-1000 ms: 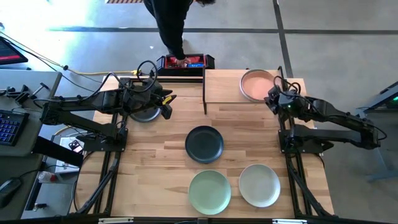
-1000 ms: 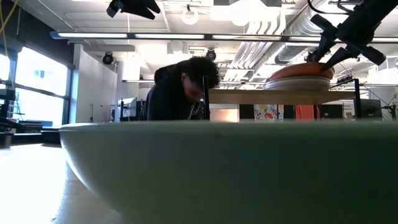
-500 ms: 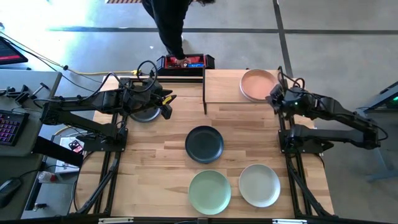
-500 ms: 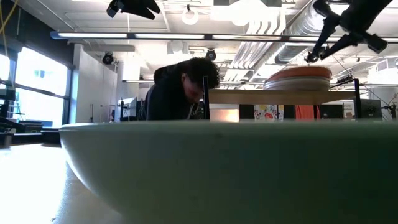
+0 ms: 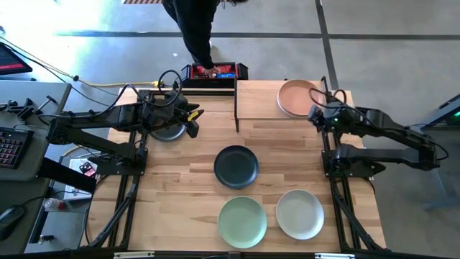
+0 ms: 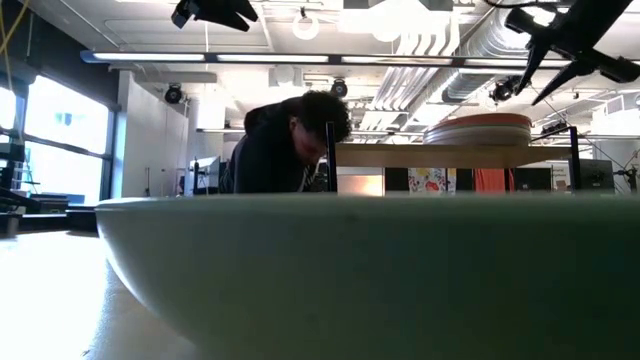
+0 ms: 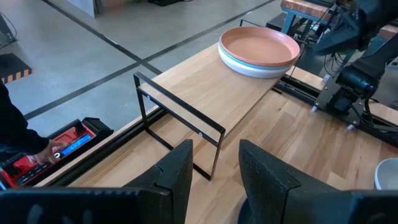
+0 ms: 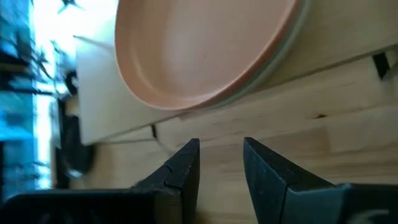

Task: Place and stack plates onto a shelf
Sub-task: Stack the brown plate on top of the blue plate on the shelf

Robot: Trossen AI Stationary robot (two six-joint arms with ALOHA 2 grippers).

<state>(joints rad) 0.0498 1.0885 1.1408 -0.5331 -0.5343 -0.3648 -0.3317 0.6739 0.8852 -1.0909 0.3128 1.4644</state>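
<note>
My right gripper (image 5: 316, 115) has just let go and backed off the peach plate (image 5: 297, 96), fingers parted and empty; the plate now sits atop a pale one, stacked on the shelf (image 5: 259, 101). That placement looks done. My left gripper (image 5: 192, 122) waits, fingers apart, holding nothing. Black plate (image 5: 236, 166), green plate (image 5: 242, 221) and cream plate (image 5: 300, 214) remain on the table (image 5: 180, 187).

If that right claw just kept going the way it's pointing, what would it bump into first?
Probably the peach plate topping the stack on the shelf: the right gripper, jaws open, faces its rim. Depth is unclear, so it might strike the shelf's edge instead.
</note>
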